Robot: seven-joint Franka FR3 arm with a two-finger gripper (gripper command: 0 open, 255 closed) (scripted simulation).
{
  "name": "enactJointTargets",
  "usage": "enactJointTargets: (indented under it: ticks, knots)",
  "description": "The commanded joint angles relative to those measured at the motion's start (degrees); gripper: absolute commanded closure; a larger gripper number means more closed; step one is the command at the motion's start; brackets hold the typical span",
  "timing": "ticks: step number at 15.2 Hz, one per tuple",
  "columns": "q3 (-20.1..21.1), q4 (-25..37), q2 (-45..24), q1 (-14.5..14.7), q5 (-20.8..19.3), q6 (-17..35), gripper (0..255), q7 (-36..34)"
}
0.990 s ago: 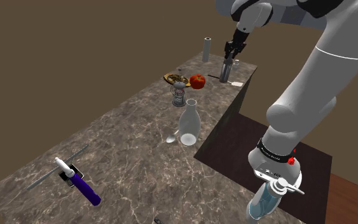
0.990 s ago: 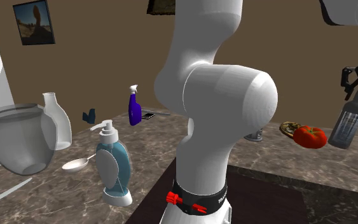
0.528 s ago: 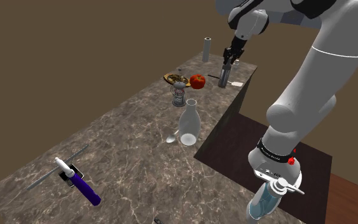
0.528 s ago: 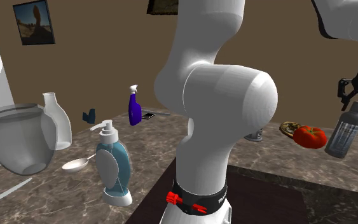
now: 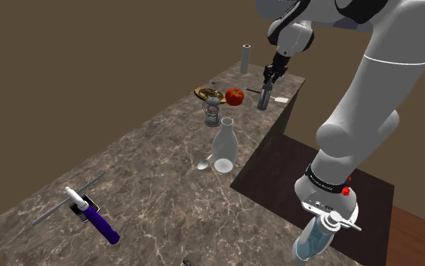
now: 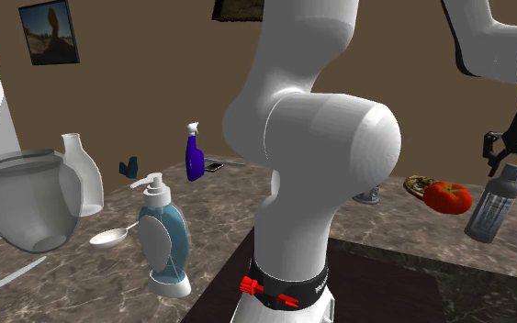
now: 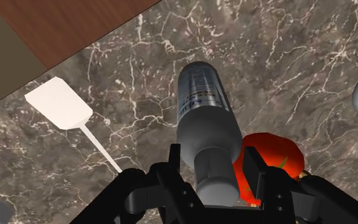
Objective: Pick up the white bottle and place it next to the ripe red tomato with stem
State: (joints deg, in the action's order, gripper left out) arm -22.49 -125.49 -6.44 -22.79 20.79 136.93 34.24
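While the gripper (image 7: 213, 154) clasped the bottle (image 7: 203, 105) by its cap, both fingers (image 7: 174, 167) pressed against it, the bottle hung tilted over the far end of the counter (image 5: 154, 162). Bottle rendered grey with a pale label (not white, as the task words it). Tomato (image 7: 271, 159) lay just beside it, on the side away from the counter's edge; spatula (image 7: 58, 105) lay on the other side, by that edge. Second exterior view: bottle's base sat low, close to the counter; could not tell whether it touched. Judged status: grasp done, carry to the tomato largely done. Left to do: stand the bottle upright on the counter beside the tomato, open the fingers, withdraw. Risk noted: released at this tilt, the bottle could topple onto the tomato or roll toward the edge.
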Motion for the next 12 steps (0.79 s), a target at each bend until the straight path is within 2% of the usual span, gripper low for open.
enactJointTargets:
  ticks: [1, 9, 10, 12]
  knots:
    - [0.18, -0.29, -1.03, -0.10, 1.04, 1.17, 255, 0.90]
    - [0.24, -0.38, -1.27, -0.14, 1.28, 1.44, 255, 1.12]
    - [0.24, -0.39, -1.27, -0.13, 1.28, 1.45, 0, 1.12]
    - [0.24, -0.40, -1.26, -0.14, 1.28, 1.45, 0, 1.13]
